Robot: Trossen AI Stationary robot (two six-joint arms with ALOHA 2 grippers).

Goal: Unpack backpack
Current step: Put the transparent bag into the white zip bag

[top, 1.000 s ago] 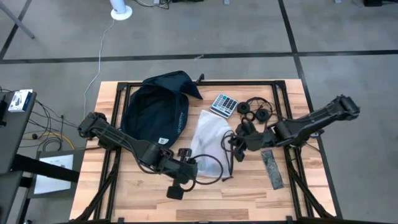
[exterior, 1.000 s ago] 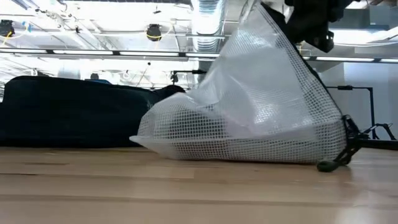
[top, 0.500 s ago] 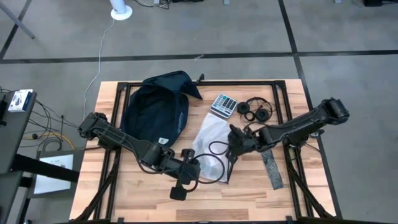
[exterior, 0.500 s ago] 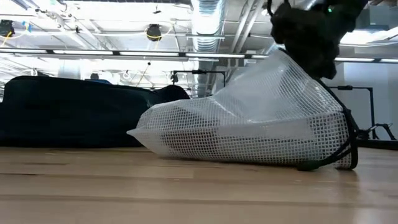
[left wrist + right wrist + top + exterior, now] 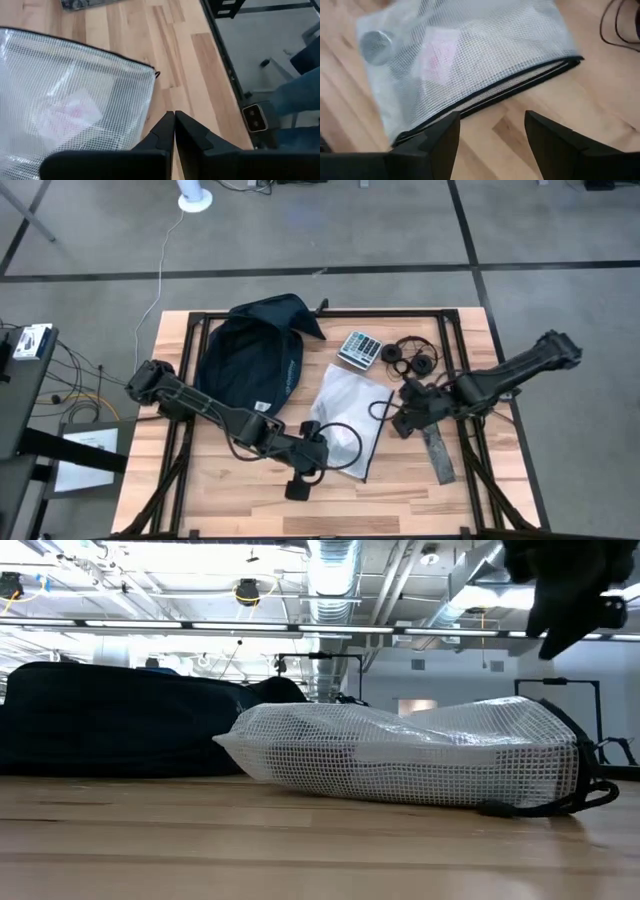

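Wooden table (image 5: 200, 500): backpack (image 5: 245, 365) lies beyond left gripper (image 5: 318, 442).

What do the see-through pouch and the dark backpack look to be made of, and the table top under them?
The clear flat mesh-patterned pouch looks like glossy soft plastic with a woven grid inside, edged in black binding. The large dark navy backpack appears to be matte woven fabric; it sags and creases. The pale table top looks like smooth wood planks, with visible grain and seams.

Grey concrete floor (image 5: 330, 230) with dark seams, white fan base (image 5: 196, 198) at 11 o'clock, ceiling ducts (image 5: 330, 570) overhead.
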